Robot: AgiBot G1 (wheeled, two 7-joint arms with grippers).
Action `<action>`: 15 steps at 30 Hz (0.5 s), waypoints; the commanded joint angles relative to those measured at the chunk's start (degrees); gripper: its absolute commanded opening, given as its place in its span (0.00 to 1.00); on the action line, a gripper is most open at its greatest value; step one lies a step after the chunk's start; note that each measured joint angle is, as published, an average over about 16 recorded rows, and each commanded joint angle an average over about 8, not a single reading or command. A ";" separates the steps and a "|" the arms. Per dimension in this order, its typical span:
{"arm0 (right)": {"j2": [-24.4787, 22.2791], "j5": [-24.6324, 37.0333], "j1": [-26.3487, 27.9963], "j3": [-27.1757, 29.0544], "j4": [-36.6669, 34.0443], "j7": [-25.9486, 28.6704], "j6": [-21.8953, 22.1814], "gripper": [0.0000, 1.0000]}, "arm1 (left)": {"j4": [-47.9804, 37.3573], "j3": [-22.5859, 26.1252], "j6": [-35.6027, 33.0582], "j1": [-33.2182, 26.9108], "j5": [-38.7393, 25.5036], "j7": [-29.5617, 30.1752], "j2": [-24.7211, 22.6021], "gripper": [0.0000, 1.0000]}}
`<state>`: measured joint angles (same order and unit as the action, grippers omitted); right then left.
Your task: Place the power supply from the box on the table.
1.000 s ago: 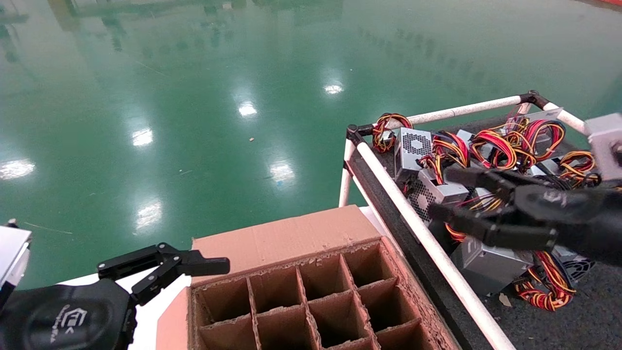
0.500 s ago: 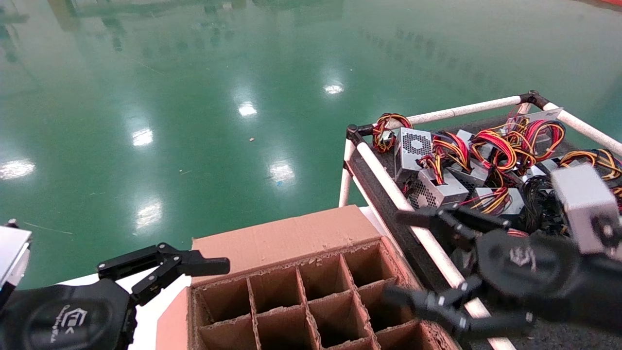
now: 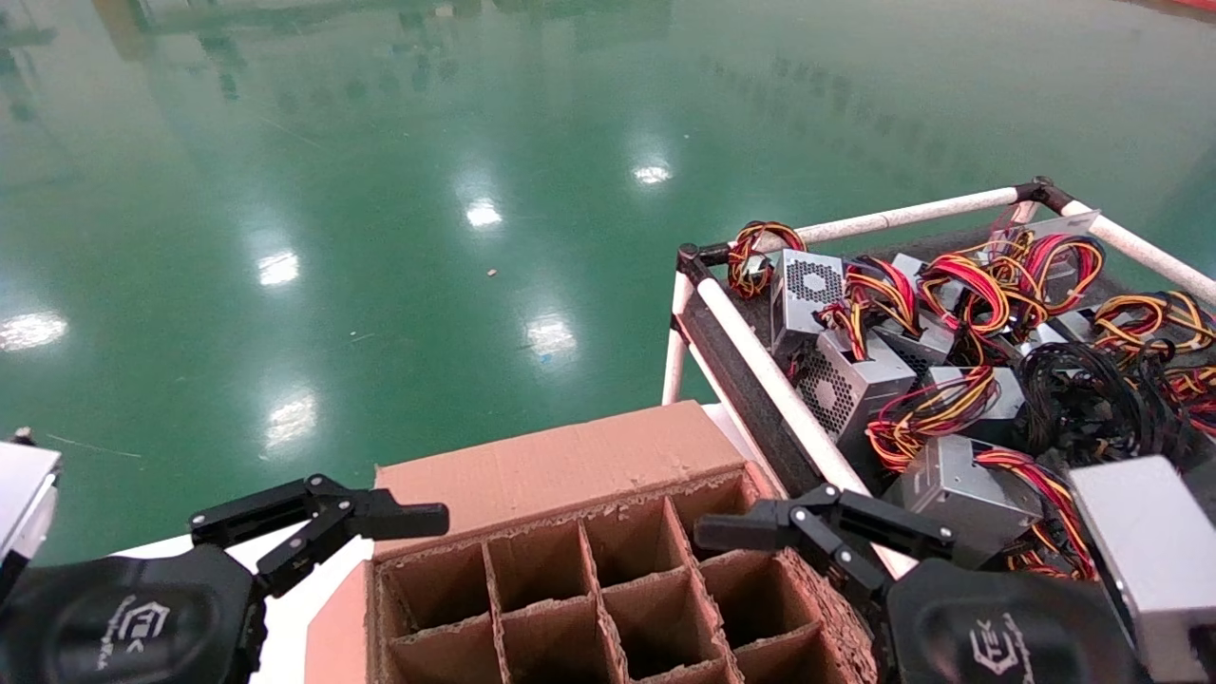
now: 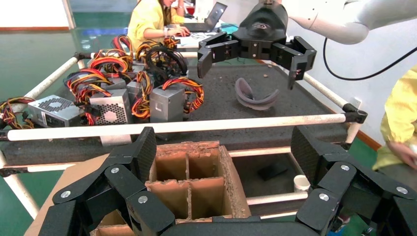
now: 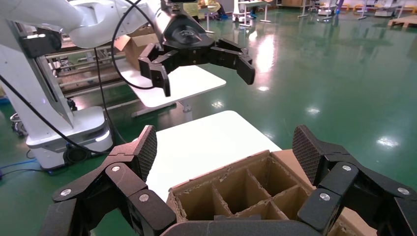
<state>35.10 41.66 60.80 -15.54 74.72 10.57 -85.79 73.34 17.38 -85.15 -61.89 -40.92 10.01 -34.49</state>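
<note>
The power supply [image 3: 955,494], a grey metal brick with red and yellow wires, lies on the table [image 3: 755,361] just inside the white rail; it also shows in the left wrist view [image 4: 166,103]. My right gripper [image 3: 760,532] hangs open and empty over the right edge of the box [image 3: 570,465], left of that unit. Between its fingers [image 5: 225,147] I see the box [image 5: 246,191] and its divider cells. My left gripper [image 3: 370,527] is parked open at the box's left side [image 4: 223,147]. Every cell of the box [image 4: 189,182] that shows looks empty.
Several more power supplies [image 3: 845,380] and a black cable bundle [image 3: 1092,399] crowd the table's far half. A grey curved strap [image 4: 255,96] lies on the felt. The box stands on a white tabletop [image 5: 206,142]. People sit beyond the table [image 4: 147,19].
My right gripper has left the spot above the power supplies and swung back over the rail to the box's right edge, staying open. The left arm has not moved.
</note>
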 commanded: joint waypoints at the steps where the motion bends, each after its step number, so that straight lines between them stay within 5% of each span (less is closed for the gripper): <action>1: 0.05 -0.11 -0.51 0.32 0.75 -0.12 -0.05 1.00 | 0.00 0.00 0.00 0.00 0.00 0.00 0.00 1.00; 15: -0.03 0.03 0.41 -0.24 -0.66 0.10 0.05 1.00 | 0.00 0.00 0.00 0.00 0.01 0.00 0.00 1.00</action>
<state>35.07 41.68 61.18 -15.77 74.09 10.66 -85.74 73.34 17.38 -85.15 -61.89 -40.91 10.00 -34.48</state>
